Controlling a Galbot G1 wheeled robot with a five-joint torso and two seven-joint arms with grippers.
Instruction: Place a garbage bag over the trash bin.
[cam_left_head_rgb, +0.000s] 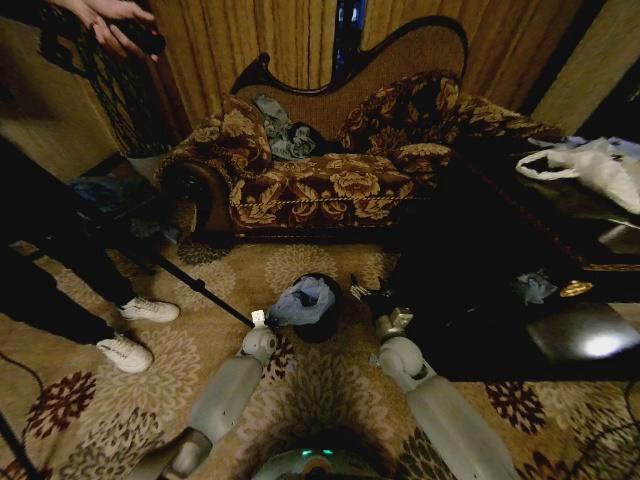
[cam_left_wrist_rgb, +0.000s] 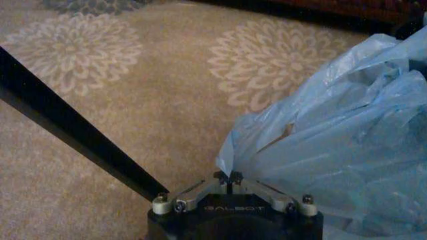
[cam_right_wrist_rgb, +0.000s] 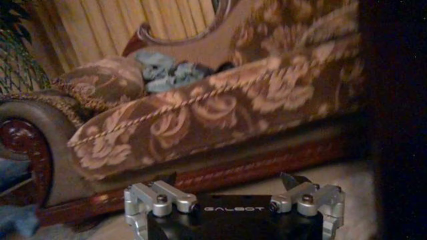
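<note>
**Bag bunched on the bin, my left fingers pinched at its edge**

I stand on the patterned carpet (cam_left_head_rgb: 330, 385) facing the floral sofa (cam_left_head_rgb: 340, 170), and the trash bin (cam_left_head_rgb: 326, 328) sits on the floor between my two arms, just ahead of me. The garbage bag (cam_left_head_rgb: 303, 300) lies crumpled over the bin's top, heaped toward my left side, so that part of the black rim shows on the right and near side. It is bunched up, not spread around the rim.

My left gripper (cam_left_wrist_rgb: 228, 176) is down at the left edge of the bin, right beside the bag. Its fingers are pressed together, tip to tip, and a thin corner of the pale blue film rises right at those tips. The film looks caught between them, though the pinch itself is too small for me to be sure. The rest of the bag (cam_left_wrist_rgb: 347, 150) swells up in loose folds just beyond my fingers. A dark pole (cam_left_wrist_rgb: 73, 135) slants across the carpet on the other side of that hand.

My right gripper (cam_right_wrist_rgb: 233, 192) hangs just to the right of the bin, apart from the bag, with its fingers spread wide and nothing between them. It points at the sofa's front, where some blue-grey cloth (cam_right_wrist_rgb: 163, 72) lies on the seat.
</note>
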